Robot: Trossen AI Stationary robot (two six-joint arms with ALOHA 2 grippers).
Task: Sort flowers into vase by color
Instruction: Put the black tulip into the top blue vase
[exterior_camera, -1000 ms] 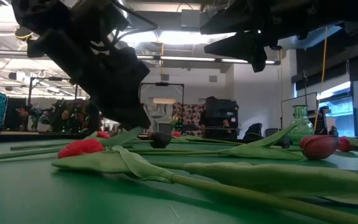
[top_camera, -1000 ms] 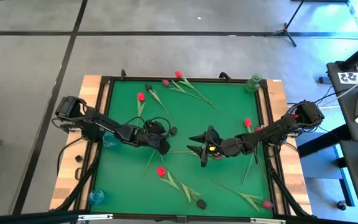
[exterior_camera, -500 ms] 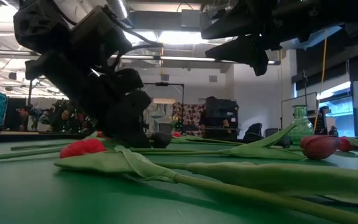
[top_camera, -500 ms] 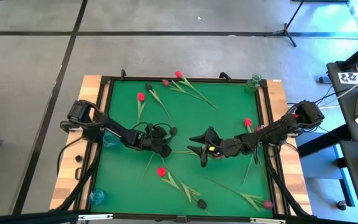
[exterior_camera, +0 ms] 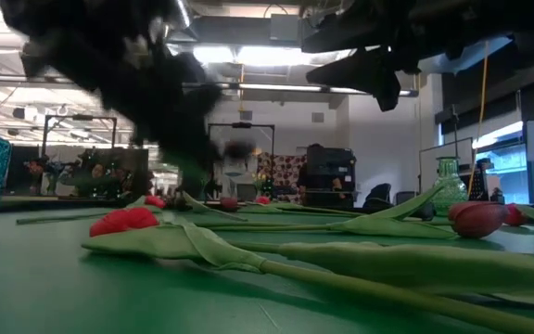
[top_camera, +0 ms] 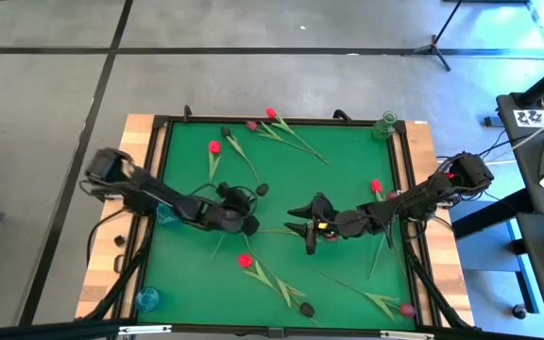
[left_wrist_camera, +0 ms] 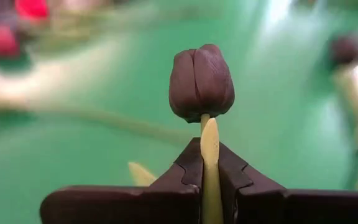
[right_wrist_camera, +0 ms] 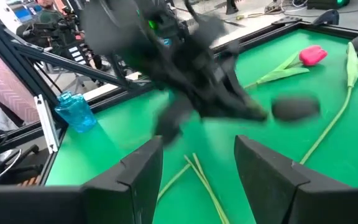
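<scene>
Left wrist view shows the left gripper (left_wrist_camera: 209,180) clamped on the pale green stem of a dark maroon tulip (left_wrist_camera: 201,84). The stem runs straight out between the two fingers, and the head stands clear just beyond the fingertips (left_wrist_camera: 188,163), so the flower's long axis is in line with the gripper's own reach. The rest of the stem passes back out of sight between the fingers.

From above, the left gripper (top_camera: 237,210) sits near the middle of the green table (top_camera: 343,194), with the dark head (top_camera: 262,190) just off its tip on the far side, toward the table's back edge. The left arm stretches in low from the middle of the table's left edge, elbow bent, wrist close to the surface.

What the coming move hangs on, as I judge it, is which vase takes this colour. A blue glass vase (top_camera: 165,213) stands behind the gripper, just beside its forearm at the table's left rim. The green vase (top_camera: 385,125) is well apart at the far-right corner, closer to the right arm. Either way the flower must be tipped stem-down first.

The right gripper (top_camera: 305,225) hovers just across from the left one with fingers spread and empty; its wrist view shows open table between its fingers (right_wrist_camera: 143,171).
</scene>
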